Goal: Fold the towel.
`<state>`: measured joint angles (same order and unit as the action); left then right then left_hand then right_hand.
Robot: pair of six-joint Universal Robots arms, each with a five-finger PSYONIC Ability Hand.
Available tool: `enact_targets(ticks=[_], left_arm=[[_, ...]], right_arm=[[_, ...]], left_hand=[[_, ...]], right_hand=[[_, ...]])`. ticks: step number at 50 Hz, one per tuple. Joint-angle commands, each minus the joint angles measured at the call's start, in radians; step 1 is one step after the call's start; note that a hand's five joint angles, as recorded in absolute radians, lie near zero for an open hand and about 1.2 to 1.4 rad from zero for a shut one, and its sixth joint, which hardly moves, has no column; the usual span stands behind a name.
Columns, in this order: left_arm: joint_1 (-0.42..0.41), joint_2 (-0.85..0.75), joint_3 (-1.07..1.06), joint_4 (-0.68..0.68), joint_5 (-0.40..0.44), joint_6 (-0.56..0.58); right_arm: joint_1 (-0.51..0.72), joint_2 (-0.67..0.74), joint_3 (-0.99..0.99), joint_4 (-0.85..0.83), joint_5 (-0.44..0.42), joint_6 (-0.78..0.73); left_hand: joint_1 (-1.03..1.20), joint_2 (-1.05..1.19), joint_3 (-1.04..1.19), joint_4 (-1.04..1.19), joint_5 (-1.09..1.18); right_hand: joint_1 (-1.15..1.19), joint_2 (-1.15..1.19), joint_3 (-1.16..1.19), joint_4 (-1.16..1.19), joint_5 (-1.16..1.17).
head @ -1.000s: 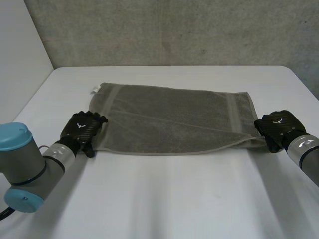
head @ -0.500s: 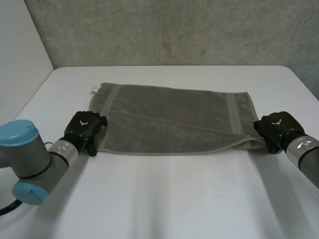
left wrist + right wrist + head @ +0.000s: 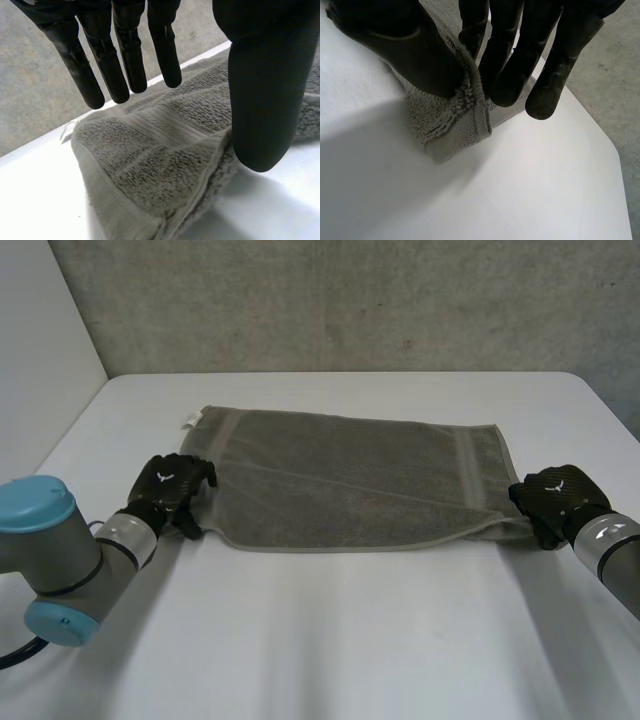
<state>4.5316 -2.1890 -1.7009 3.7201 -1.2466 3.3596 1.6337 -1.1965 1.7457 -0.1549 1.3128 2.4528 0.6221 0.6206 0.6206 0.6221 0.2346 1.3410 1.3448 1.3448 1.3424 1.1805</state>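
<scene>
Across the white surface (image 3: 330, 640) a grey-green towel (image 3: 350, 480) lay spread flat, its long sides running from one arm to the other; a woven band crossed it near each short end, and a shallow crease ran slantwise over its middle. At the short ends stood the two arms; the left arm (image 3: 60, 560) reached in from the near left, the right arm (image 3: 615, 550) from the near right, well apart from each other. Each ended at the cloth; the left hand (image 3: 170, 490) sat at the towel's left short edge, close to the near corner, where the cloth was drawn in and rumpled; the right hand (image 3: 555, 498) sat on the near right corner. Seen from the left wrist, the fingers (image 3: 125, 55) were straight and close together, held clear above the bunched terry, while the thumb (image 3: 260, 90) stood apart from them, its tip just at the raised hem; nothing was clamped between them. Seen from the right wrist, the fingers (image 3: 505, 55) and the thumb pinched the hemmed corner between them, lifting it slightly off the surface. Smallest of all, a white label (image 3: 189, 420) stuck out from the far left corner of the towel.
</scene>
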Motion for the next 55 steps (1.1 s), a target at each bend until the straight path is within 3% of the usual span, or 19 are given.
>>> enact_targets(ticks=[1, 20, 30, 55], left_arm=[[-0.014, -0.003, -0.020, -0.002, 0.007, 0.009], [-0.028, 0.005, -0.039, 0.003, 0.003, 0.041], [-0.028, 0.026, -0.106, 0.104, 0.004, 0.149], [-0.028, 0.035, -0.128, 0.139, 0.006, 0.155]], right_arm=[[0.000, 0.000, 0.000, 0.000, -0.001, -0.005], [0.000, 0.002, 0.000, 0.000, 0.000, -0.009], [0.000, 0.002, 0.002, 0.002, 0.000, -0.009], [0.000, 0.002, 0.006, 0.000, 0.000, -0.012]], left_hand=[[0.026, 0.027, 0.027, 0.026, 0.239], [-0.012, -0.011, -0.011, -0.012, 0.201], [-0.130, -0.128, -0.128, -0.130, 0.083], [-0.136, -0.134, -0.134, -0.136, 0.077]], right_hand=[[0.055, 0.052, 0.051, 0.054, 0.041], [0.055, 0.052, 0.051, 0.054, 0.041], [0.055, 0.052, 0.051, 0.054, 0.041], [0.055, 0.052, 0.051, 0.054, 0.041]])
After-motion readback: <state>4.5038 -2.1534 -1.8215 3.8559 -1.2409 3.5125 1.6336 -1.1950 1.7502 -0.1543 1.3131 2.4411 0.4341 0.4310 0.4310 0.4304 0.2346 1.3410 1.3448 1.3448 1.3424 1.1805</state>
